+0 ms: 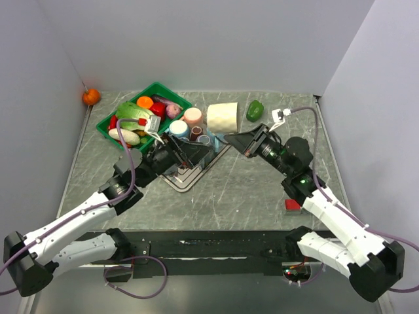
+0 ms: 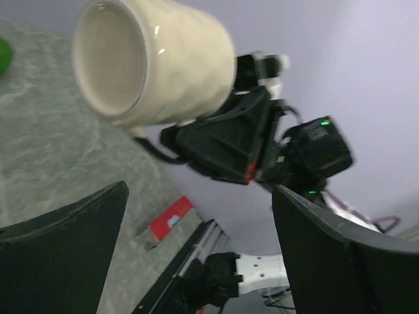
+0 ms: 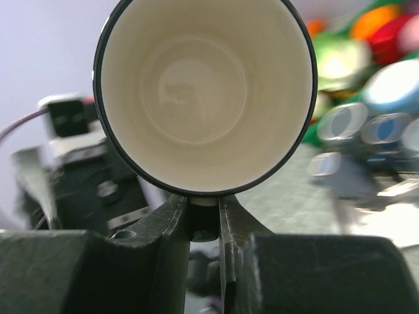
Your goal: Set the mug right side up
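A cream mug (image 1: 221,118) hangs in the air on its side behind the middle of the table. My right gripper (image 1: 230,136) is shut on its handle. The right wrist view looks straight into the mug's mouth (image 3: 206,91), with the handle pinched between the two fingers of the right gripper (image 3: 205,219). My left gripper (image 1: 204,149) sits just left of and below the mug, open and holding nothing. In the left wrist view the mug (image 2: 157,65) is above the wide-apart fingers of the left gripper (image 2: 200,190), and the right gripper (image 2: 226,140) is behind it.
A green basket (image 1: 107,124) of vegetables stands at the back left, with an orange (image 1: 91,96) in the corner. Several cups (image 1: 192,116) and a dark rack (image 1: 186,175) lie under the left gripper. A green pepper (image 1: 255,110) lies at the back right and a red block (image 1: 292,205) beside the right arm.
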{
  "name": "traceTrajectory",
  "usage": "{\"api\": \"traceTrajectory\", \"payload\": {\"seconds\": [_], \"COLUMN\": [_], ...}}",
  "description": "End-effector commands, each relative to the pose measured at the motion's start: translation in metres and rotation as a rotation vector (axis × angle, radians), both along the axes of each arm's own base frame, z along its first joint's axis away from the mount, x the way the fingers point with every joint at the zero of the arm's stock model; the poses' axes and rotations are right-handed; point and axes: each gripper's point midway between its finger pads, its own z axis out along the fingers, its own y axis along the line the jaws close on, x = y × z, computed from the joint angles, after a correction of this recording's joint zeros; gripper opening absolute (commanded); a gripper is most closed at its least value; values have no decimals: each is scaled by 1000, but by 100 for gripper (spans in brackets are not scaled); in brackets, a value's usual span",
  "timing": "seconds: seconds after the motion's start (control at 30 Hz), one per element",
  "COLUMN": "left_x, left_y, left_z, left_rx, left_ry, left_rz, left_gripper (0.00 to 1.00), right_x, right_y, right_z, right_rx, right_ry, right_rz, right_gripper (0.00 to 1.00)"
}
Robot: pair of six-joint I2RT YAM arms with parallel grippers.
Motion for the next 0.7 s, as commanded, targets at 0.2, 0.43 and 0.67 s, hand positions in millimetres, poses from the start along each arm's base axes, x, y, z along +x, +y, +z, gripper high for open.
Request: {"api": "traceTrajectory", "payload": {"seconds": [0.2,0.43,0.67], "left_x": [34,43,49], "left_y": [77,111,124], "left_z": [-76,-92,-110], "left_rx": [383,509,593], "left_ry": [140,191,215], "left_rz": [421,589,654], "left_gripper": [96,96,96], "right_x": [76,123,152], "right_y": [-107,-144,-157], "right_z": [-1,-68,-139], "right_rx": [-611,-940,-1071], "right_ry": [-87,60,191], "right_rz": [-611,-737,-658], "right_gripper": [0,0,0]}}
